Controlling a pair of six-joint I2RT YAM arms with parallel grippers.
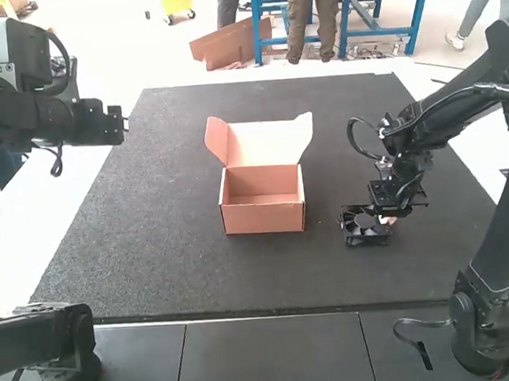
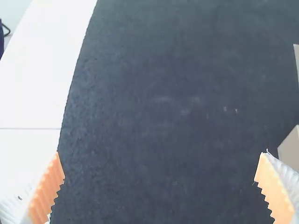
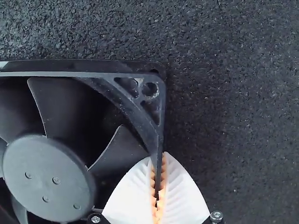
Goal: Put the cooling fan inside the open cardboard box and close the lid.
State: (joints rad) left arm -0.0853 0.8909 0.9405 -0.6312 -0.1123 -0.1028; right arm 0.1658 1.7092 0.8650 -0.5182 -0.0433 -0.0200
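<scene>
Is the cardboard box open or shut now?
Open. The cardboard box has its lid standing up at the back, interior bare; the cooling fan is outside beside it, pinched by the right gripper.

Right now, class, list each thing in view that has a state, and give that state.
cardboard box, open, lid flap up, nothing inside.
cooling fan, outside the box, gripped by its frame edge.
right gripper, fingers shut on the fan's frame.
left gripper, fingers open, holding nothing.

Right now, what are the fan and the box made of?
The cooling fan looks like hard black plastic, smooth with a slight sheen on its blades. The box looks like brown cardboard, matte, with thin folded flaps.
</scene>
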